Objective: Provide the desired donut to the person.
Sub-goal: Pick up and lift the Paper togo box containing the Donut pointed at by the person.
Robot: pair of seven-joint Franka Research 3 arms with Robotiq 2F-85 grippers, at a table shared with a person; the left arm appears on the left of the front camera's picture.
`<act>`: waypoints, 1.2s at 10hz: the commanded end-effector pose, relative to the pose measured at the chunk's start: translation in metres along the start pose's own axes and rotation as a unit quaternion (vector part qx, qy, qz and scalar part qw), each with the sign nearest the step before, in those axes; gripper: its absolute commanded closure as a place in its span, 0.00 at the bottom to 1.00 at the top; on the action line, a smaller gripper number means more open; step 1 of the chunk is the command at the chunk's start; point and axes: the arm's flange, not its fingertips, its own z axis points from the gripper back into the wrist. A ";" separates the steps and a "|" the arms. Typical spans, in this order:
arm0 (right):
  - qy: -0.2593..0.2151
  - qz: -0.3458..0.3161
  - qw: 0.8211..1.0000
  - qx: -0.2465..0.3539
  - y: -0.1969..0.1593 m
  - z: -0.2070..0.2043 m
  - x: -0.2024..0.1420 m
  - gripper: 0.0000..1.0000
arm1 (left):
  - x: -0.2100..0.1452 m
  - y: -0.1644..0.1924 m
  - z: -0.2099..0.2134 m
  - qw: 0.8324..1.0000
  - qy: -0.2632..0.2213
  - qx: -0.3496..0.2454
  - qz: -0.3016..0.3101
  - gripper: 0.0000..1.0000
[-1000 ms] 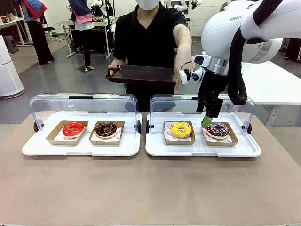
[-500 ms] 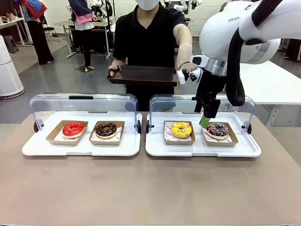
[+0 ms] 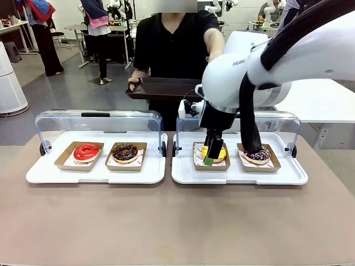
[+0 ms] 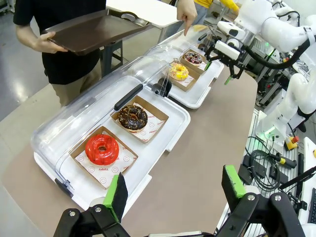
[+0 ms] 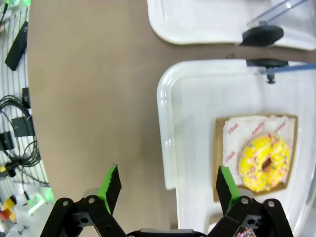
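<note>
The yellow donut (image 5: 263, 163) is kept in a paper box (image 5: 218, 148) on a white tray (image 3: 238, 177), under a lifted clear lid (image 3: 277, 119), so it is kept clean but can be reached. It is round, shiny and dotted with sprinkles. The right jaws are held wide apart and empty, higher up and in front of the yellow donut, likely so it can be picked up. A flat dark tray (image 3: 161, 88) is held out behind the yellow donut by the person (image 3: 172, 39), ready to be filled. The left jaws are spread wide too, far from the yellow donut.
</note>
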 end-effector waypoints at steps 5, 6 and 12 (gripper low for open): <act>0.000 0.003 1.000 0.001 -0.004 -0.012 0.003 0.00 | 0.000 0.000 0.001 1.000 -0.006 -0.003 -0.002 0.00; 0.000 0.003 1.000 0.001 -0.004 -0.012 0.003 0.00 | 0.000 0.000 0.001 1.000 -0.006 -0.003 -0.002 0.00; 0.053 0.049 0.997 0.015 -0.032 -0.049 0.041 0.00 | 0.000 0.000 0.001 1.000 -0.006 -0.003 -0.002 0.00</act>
